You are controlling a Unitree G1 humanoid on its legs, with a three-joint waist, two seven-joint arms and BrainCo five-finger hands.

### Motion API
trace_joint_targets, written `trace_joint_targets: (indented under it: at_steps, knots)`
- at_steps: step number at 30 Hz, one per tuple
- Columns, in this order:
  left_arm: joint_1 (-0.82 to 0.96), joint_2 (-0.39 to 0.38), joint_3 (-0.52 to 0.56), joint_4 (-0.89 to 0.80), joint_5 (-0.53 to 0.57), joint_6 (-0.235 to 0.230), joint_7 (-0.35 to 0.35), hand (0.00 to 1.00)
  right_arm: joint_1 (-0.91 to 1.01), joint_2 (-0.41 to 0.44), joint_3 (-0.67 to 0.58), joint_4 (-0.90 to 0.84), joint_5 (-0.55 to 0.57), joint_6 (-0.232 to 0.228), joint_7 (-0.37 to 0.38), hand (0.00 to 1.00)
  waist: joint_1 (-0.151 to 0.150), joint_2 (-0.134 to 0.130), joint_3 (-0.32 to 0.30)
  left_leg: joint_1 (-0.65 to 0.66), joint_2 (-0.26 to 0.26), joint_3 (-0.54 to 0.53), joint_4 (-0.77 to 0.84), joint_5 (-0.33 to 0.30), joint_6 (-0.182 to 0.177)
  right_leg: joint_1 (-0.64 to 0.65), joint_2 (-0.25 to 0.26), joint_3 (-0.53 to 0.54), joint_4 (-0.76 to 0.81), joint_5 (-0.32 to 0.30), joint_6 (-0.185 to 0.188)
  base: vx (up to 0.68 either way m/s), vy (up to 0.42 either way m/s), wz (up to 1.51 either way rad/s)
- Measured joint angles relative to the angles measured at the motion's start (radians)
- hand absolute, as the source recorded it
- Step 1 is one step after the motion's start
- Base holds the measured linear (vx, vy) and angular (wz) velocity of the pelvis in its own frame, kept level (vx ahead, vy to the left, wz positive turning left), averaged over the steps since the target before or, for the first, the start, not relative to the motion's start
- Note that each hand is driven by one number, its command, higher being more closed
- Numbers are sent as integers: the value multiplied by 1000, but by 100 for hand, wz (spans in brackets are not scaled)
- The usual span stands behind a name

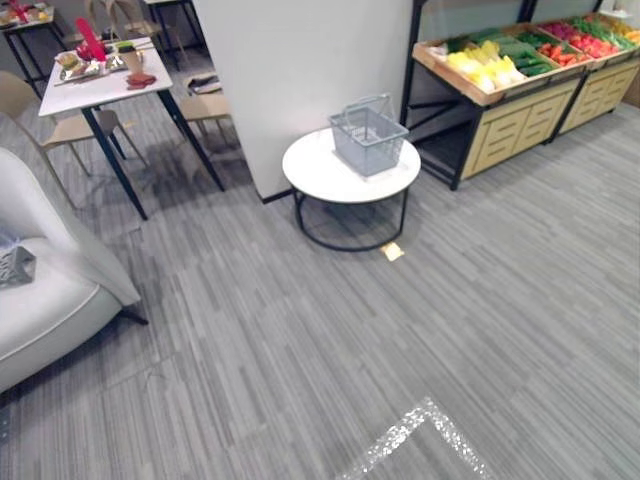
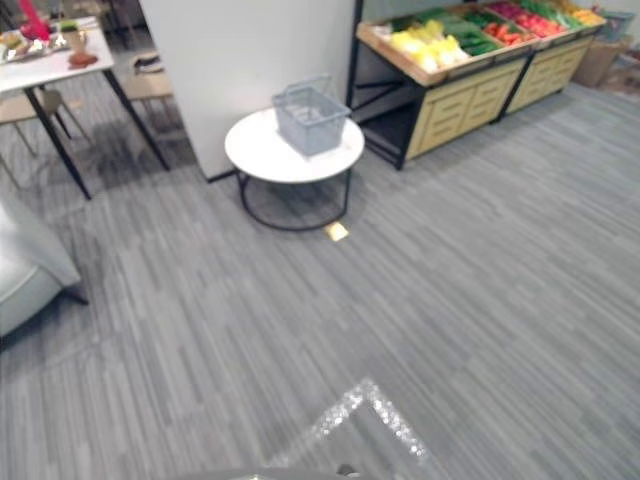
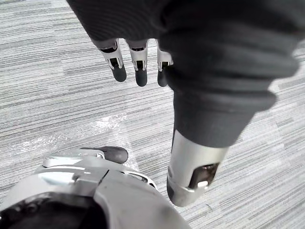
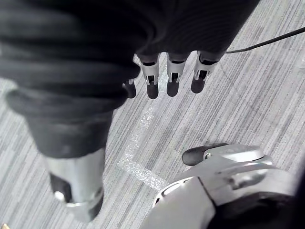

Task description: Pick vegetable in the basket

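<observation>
A grey wire basket (image 1: 368,137) stands on a round white side table (image 1: 325,178), its handle up and nothing visible inside it. Behind and to the right, a wooden produce stand (image 1: 510,95) holds yellow (image 1: 482,68), green (image 1: 520,52) and red vegetables (image 1: 585,42) in trays. My left hand (image 3: 138,62) hangs over the grey floor with fingers straight and nothing in it. My right hand (image 4: 171,76) likewise hangs open above the floor, holding nothing. Both hands are far from the basket and the stand.
A white pillar wall (image 1: 300,70) rises behind the side table. A dining table (image 1: 100,85) with dishes and chairs stands at the far left, a white sofa (image 1: 45,290) at the near left. A small yellow tag (image 1: 392,251) lies on the floor by the side table.
</observation>
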Motion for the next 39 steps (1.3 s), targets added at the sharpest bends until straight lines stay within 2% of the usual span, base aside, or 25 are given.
trace_joint_targets:
  at_steps: [9,23,27,39]
  knots:
    - [-10,2,-3,-1,8,-3,-2,0,-33,4,-9,-2,-8,-1,-11,0,0,-3,20,15,4,20,-3,-7,-10,13,1,-8,-5,-15,28,2,-38,-2]
    - [-9,6,-24,-2,8,-22,-1,0,-29,4,4,-8,-6,-6,-11,0,0,-11,24,13,5,25,-9,-8,-9,10,4,-12,-14,-14,24,-24,-24,0]
    - [-9,14,-53,-11,8,-36,0,0,-24,-1,49,-14,-5,-28,-10,0,0,-11,21,13,7,31,-9,-9,-11,11,7,-9,-22,-13,23,32,-33,-2]
    - [-20,27,-107,-42,9,-43,2,0,-28,-2,80,-44,-8,-37,-9,0,0,-15,21,16,9,44,-9,-10,-12,13,9,-7,-22,-13,23,15,-20,-2]
